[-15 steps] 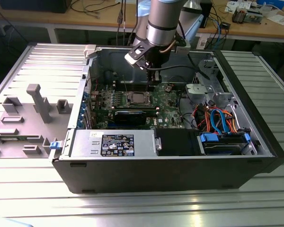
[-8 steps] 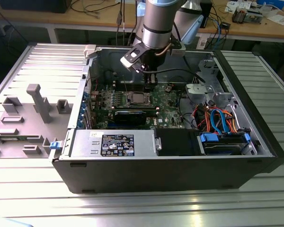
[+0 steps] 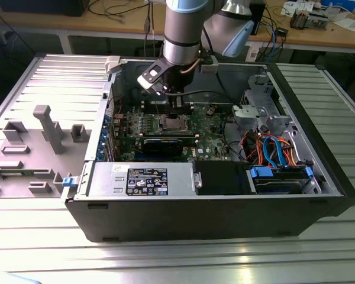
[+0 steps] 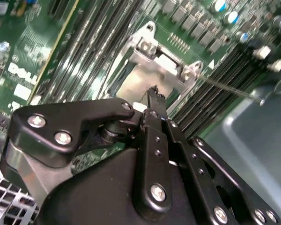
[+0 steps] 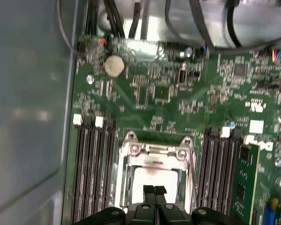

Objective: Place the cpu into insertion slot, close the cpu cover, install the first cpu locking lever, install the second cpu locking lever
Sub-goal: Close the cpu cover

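Note:
The insertion slot (image 3: 171, 123) sits mid-motherboard inside the open computer case. In the first wrist view the cpu (image 5: 152, 177) lies in it, silvery top up, and the cpu cover (image 5: 157, 151) lies flat around it as a metal frame. My gripper (image 5: 154, 189) is shut, its black fingertips pressed together just over the cpu's near edge, with nothing visible between them. In the second wrist view the gripper (image 4: 153, 91) points at the cpu cover (image 4: 152, 51). A thin metal locking lever (image 4: 227, 86) sticks out sideways from the socket, unlatched. In the exterior view the gripper (image 3: 176, 105) hangs above the slot.
Long memory slots (image 5: 93, 168) flank the socket on both sides, one holding a green card (image 5: 246, 183). A coin battery (image 5: 114, 66) and cables lie beyond. The case wall (image 5: 28, 117) is close. A power supply (image 3: 142, 177) and drive bay with cables (image 3: 278, 157) fill the front.

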`<state>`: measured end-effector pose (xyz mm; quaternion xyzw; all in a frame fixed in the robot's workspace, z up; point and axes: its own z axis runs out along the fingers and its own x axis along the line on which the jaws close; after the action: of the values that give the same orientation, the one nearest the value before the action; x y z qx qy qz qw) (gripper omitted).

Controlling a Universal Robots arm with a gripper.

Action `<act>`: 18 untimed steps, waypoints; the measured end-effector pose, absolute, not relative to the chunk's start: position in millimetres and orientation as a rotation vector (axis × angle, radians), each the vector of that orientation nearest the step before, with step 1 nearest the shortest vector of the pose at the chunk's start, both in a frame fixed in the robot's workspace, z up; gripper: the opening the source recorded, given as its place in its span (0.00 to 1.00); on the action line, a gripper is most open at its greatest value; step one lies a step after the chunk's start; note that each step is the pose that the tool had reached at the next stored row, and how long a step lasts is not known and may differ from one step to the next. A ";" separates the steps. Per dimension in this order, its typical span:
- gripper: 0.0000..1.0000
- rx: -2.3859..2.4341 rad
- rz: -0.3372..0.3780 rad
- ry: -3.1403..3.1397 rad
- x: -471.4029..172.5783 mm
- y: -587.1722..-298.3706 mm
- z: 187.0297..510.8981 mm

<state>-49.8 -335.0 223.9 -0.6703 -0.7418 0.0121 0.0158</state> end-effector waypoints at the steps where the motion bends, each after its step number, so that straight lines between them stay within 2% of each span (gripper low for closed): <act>1: 0.11 -2.085 0.038 -2.307 -53.2 -335.0 221.2; 18: 0.11 -2.085 0.039 -2.308 -61.1 -335.3 204.5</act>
<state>-61.1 -335.3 204.5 -0.6703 -0.7418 0.0126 0.0157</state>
